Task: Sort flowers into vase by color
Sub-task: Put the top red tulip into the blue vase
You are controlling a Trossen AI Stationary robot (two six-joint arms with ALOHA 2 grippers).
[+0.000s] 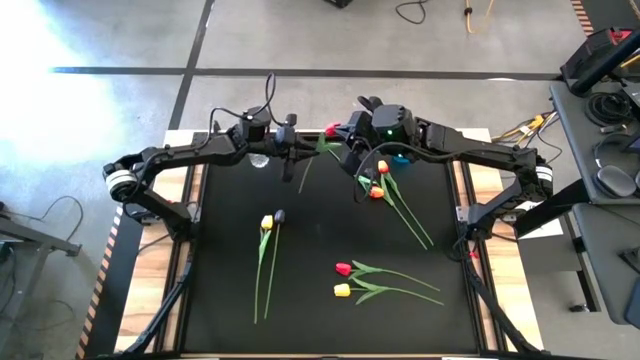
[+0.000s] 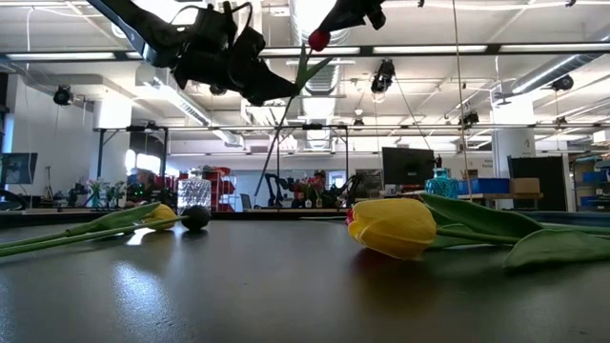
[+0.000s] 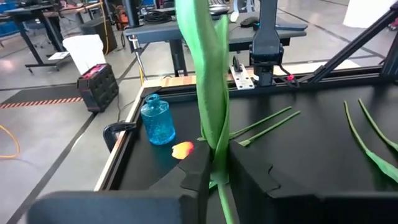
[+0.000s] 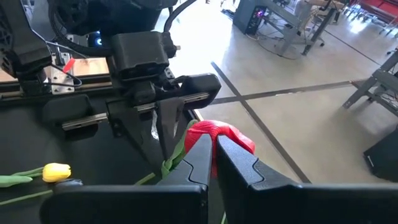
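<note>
While both grippers meet mid-air at the table's back, a red tulip (image 4: 219,135) hangs between them.
Right gripper (image 4: 213,148) clamps the head; left gripper (image 3: 216,168) pinches the stem lower, seemingly fully; stem runs down toward the left arm.

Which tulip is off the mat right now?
The red tulip at the far edge, held up between both grippers: the right gripper shut on its head, the left gripper on its stem. All the others lie flat.

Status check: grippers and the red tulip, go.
Left gripper shut on red tulip's stem, right gripper shut on its head. Both raised at the table's far edge. Nothing blocking.
</note>
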